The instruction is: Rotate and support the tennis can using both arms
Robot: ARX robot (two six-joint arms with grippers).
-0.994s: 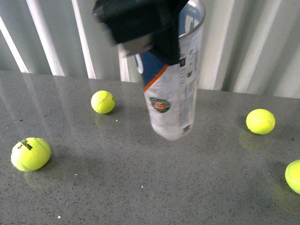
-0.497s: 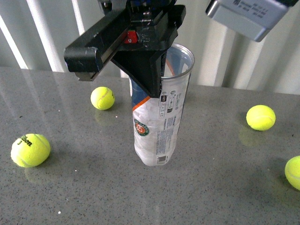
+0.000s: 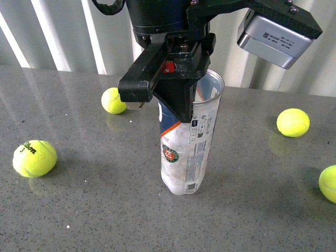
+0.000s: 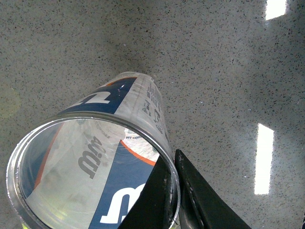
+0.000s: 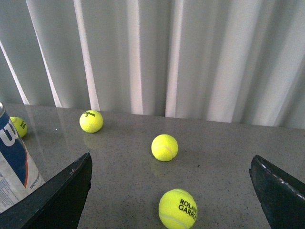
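Observation:
The tennis can [image 3: 186,152] stands nearly upright, open end up, with its base on the grey table [image 3: 105,210]. My left gripper [image 3: 181,102] is shut on the can's metal rim. In the left wrist view one finger [image 4: 152,200] is inside the can [image 4: 119,124] and the other is outside, pinching the wall at my left gripper [image 4: 174,191]. My left arm's wrist camera hangs above and right of the can. My right gripper [image 5: 170,164] is open and empty, jaws wide apart. The can shows beside one of its fingers [image 5: 62,195] in the right wrist view [image 5: 12,162].
Yellow tennis balls lie on the table: one behind the can at the left [image 3: 114,100], one at the near left [image 3: 34,158], two at the right [image 3: 293,122] [image 3: 328,184]. Balls [image 5: 164,147] [image 5: 177,208] lie ahead of the right gripper. A white curtain [image 3: 63,42] hangs behind the table.
The can has come down from a raised, tilted pose and now stands on the table, still held by the left gripper. The left arm's wrist camera has come into view at the upper right.

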